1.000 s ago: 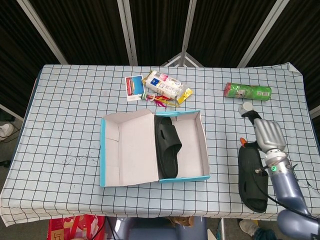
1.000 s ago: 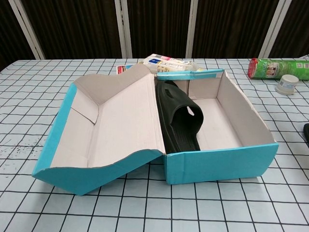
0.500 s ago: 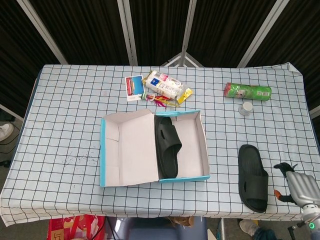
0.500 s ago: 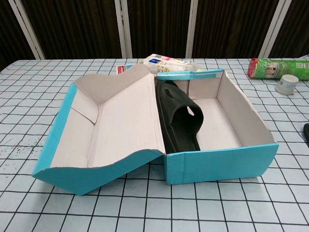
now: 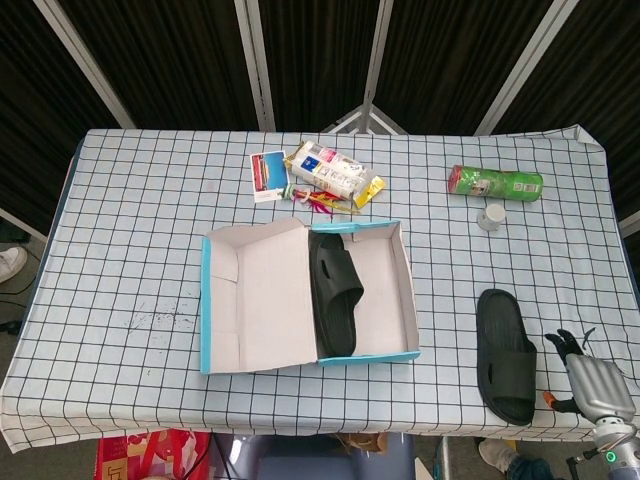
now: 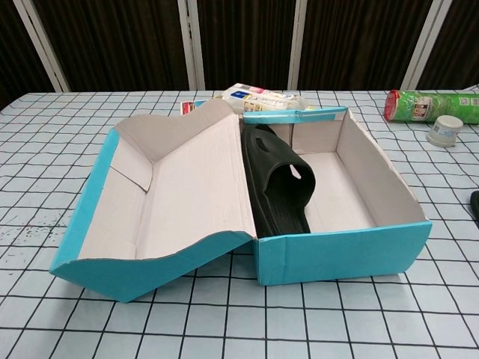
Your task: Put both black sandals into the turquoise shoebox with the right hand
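Note:
The turquoise shoebox (image 5: 406, 278) (image 6: 340, 253) stands open at the table's middle, its lid folded out to the left. One black sandal (image 5: 334, 292) (image 6: 276, 184) leans on its side inside the box against the left wall. The other black sandal (image 5: 505, 353) lies flat on the checked cloth to the right of the box; only its edge (image 6: 475, 205) shows in the chest view. My right hand (image 5: 584, 373) is at the table's front right corner, just right of that sandal, holding nothing, its fingers pointing forward. The left hand is out of sight.
A green can (image 5: 495, 182) (image 6: 429, 105) lies at the back right with a small white cup (image 5: 489, 217) (image 6: 447, 129) near it. Snack packets (image 5: 327, 170) and a card (image 5: 267, 175) lie behind the box. The table's front edge runs close below the loose sandal.
My right hand was over the loose sandal a second ago, then drew back to the front right corner. The sandal stays on the cloth.

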